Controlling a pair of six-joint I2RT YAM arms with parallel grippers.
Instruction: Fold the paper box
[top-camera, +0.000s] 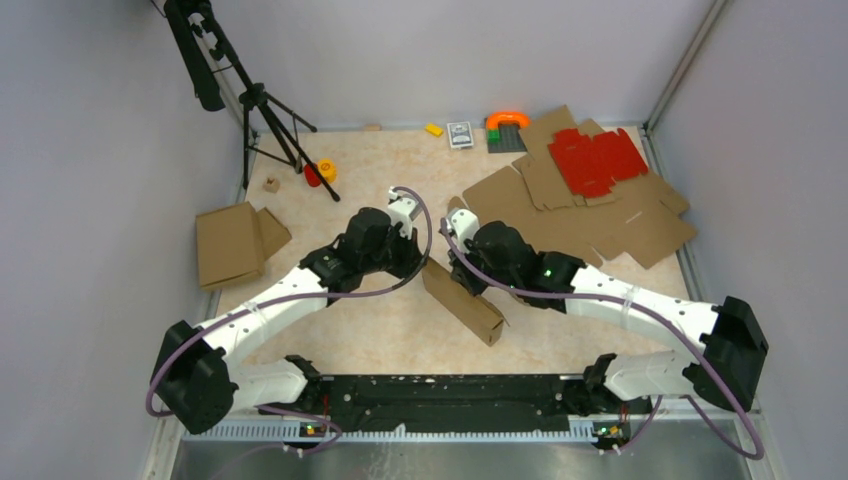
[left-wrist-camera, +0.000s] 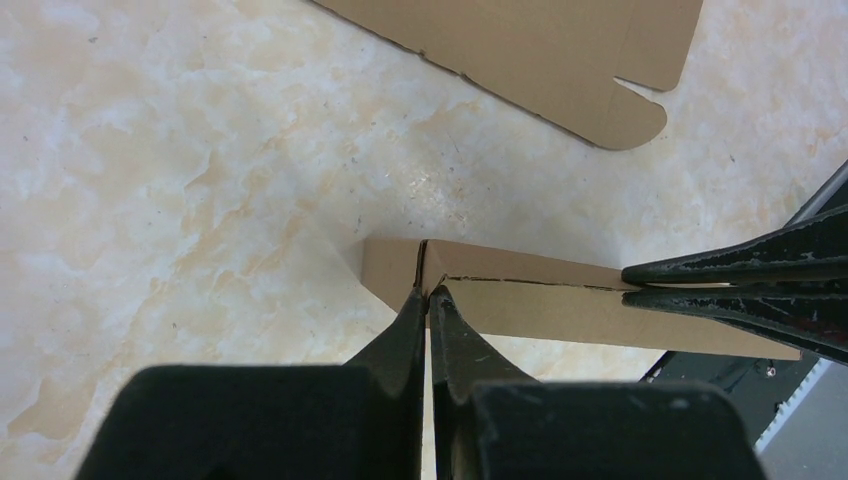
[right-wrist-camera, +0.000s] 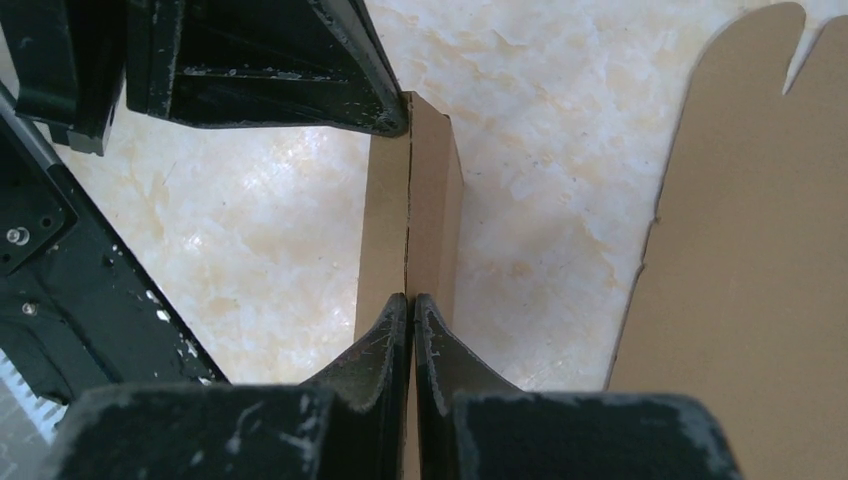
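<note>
I am looking at my left gripper (left-wrist-camera: 428, 300). Its two fingers are pressing tight together, and they seem to be pinching the top seam at one end of the paper box (left-wrist-camera: 540, 300). My right gripper (right-wrist-camera: 411, 305) is squeezing shut on the same seam, farther along. The paper box is held long and thin above the table (top-camera: 400, 330), in the middle of the top view, just under both wrists. Flat cardboard sheets (top-camera: 600, 235) and a red sheet (top-camera: 598, 160) are lying at the upper right.

I am worrying that the fingers are biting only a thin edge. The card could slip out and the flaps could spring open. If the arms pull apart or twist, the seam could tear.

Both arms are reaching up from the bottom of the top view and bending in toward each other, wrists tipping down over the box.
</note>
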